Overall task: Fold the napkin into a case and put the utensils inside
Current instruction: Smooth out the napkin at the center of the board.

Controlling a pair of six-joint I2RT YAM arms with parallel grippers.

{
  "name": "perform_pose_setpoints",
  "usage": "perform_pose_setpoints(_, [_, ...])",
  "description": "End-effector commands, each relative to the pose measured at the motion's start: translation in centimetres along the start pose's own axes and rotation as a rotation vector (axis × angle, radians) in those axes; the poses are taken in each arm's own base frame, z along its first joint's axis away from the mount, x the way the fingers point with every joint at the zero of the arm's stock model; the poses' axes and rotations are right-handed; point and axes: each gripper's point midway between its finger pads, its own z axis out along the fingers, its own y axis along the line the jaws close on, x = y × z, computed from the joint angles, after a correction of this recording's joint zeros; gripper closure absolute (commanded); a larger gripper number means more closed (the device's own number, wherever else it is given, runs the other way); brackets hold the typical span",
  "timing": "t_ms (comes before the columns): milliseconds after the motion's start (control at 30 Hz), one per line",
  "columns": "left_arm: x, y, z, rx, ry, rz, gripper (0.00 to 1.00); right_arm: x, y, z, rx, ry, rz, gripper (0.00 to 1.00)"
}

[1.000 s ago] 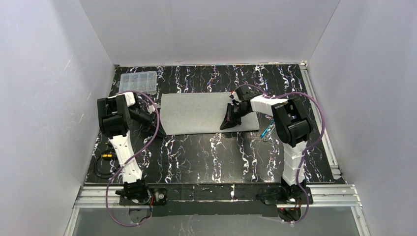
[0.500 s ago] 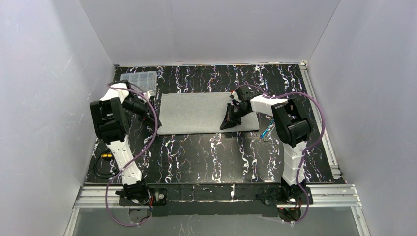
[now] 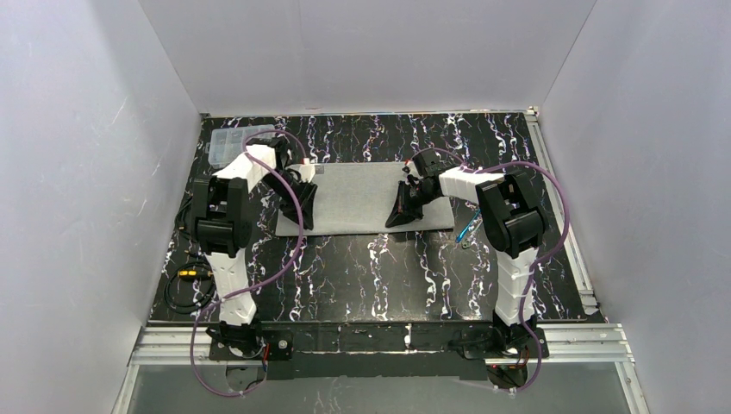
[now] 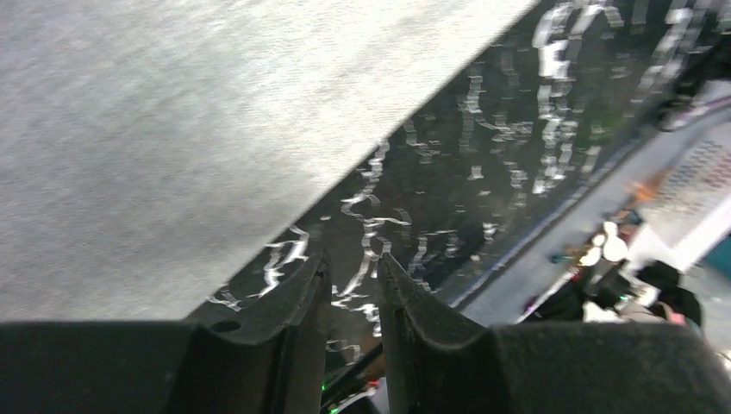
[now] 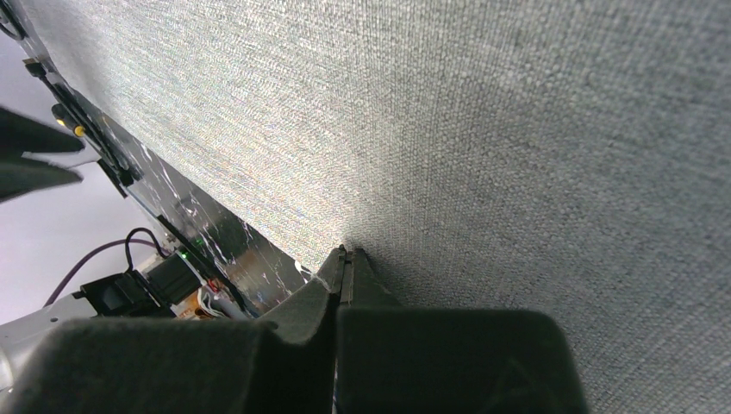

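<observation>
Right wrist view: your right gripper [image 5: 345, 252] has its jaws together, tips on the napkin [image 5: 517, 129]; your left gripper [image 4: 352, 263] stands slightly apart.

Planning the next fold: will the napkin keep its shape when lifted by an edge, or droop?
Probably droops: the napkin is thin woven cloth, lying flat. Likely light: the right pincer seems to pinch it by its edge. The matte weave should resist slipping.

The top camera looks down from behind both arms, far off. Wrist cameras sit behind the left gripper [image 4: 352, 272] and right gripper [image 5: 346, 259], facing forward, close over the napkin [image 3: 362, 198] all views share.
</observation>
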Motion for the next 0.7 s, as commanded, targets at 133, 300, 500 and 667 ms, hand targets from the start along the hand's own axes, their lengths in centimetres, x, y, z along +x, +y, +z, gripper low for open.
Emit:
perform_pose_setpoints(133, [2.2,7.8,1.5,-0.330,0.094,0.067,0.78,-0.4,-2.1,-0.1,0.099,-0.029,0.001,0.99])
perform_pose_setpoints(300, [2.9,9.2,2.4,-0.362,0.141,0.057,0.80,-0.6,-2.9,-1.3,0.110,-0.042,0.012,0.99])
perform_pose_setpoints(500, [3.1,9.8,2.7,-0.370,0.158,0.061,0.82,-0.6,-3.4,-2.3,0.114,-0.048,0.021,0.99])
perform_pose_setpoints(667, [3.0,10.1,2.6,-0.384,0.164,0.074,0.83,-0.4,-5.3,-4.4,0.138,-0.069,0.059,0.99])
